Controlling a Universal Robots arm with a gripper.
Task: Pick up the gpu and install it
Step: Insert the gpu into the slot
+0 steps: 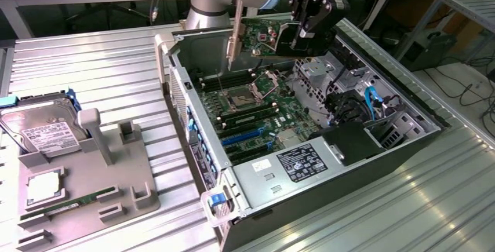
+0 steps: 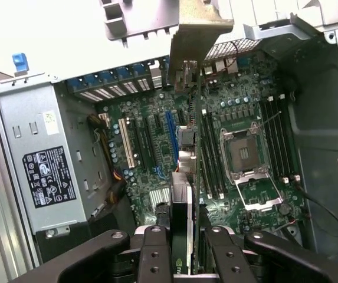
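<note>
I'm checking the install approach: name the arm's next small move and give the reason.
Probably lower the gpu gently toward the motherboard: the tool grips it above the open case, and the card hangs clear of the blue slot.

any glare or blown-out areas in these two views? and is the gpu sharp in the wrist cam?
Exterior view: soft glare streaks on the ribbed metal table; the open case interior is evenly lit and readable. Wrist view: the area beyond the case is blown out white; the gpu, seen edge-on in the gripper, is blurred up close, while the motherboard behind is sharper.
</note>
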